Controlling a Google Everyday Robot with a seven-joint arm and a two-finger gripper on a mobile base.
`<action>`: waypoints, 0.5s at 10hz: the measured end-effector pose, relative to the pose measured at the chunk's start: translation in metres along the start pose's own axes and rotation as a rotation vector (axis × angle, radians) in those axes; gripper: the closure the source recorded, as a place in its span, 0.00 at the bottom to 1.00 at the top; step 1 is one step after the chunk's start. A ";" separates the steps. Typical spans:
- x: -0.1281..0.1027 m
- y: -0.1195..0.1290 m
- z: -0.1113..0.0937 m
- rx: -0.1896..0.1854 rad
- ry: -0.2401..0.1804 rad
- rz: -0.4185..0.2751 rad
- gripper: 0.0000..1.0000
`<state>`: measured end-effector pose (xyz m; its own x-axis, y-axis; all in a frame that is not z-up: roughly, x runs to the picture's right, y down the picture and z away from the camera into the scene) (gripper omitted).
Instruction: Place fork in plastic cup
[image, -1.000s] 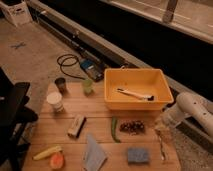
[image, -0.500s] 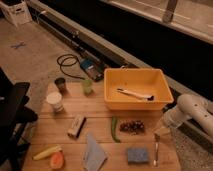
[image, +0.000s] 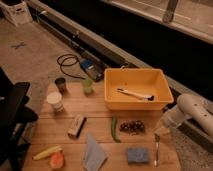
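- The fork (image: 156, 152) lies flat near the front right corner of the table (image: 100, 112), just right of the blue sponge (image: 137, 155). The table's edge is close, so if the fork slips during the lift I judge it may go over.
- The pincer (image: 159, 134) is pressed together on the fork's far end and seems to pinch it there. With a hold that far from the middle, the long free end can swing or twist, and the slim metal can slide out.
- If I carry it low on the way left, the hanging end may clip the dark cluster of food (image: 131, 127) or the green pepper (image: 114, 129).
- The yellow bin (image: 132, 104) stands on the route. Its wall could catch the fork or the arm.
- The plastic cup (image: 88, 86) stands at the far side, well apart from the fork and just left of the bin. It looks light and narrow, so a tilted fork striking the rim could topple it.
- The dark grey cup (image: 60, 83) and the white cup (image: 55, 101) stand near it, and I could drop the fork into the wrong one.
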<state>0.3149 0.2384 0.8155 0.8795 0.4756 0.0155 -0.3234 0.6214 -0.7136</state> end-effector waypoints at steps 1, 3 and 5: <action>-0.005 -0.004 -0.014 0.032 -0.005 -0.013 1.00; -0.018 -0.008 -0.047 0.079 -0.032 -0.027 1.00; -0.034 -0.006 -0.102 0.146 -0.065 -0.040 1.00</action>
<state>0.3223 0.1551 0.7483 0.8698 0.4850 0.0911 -0.3399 0.7226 -0.6020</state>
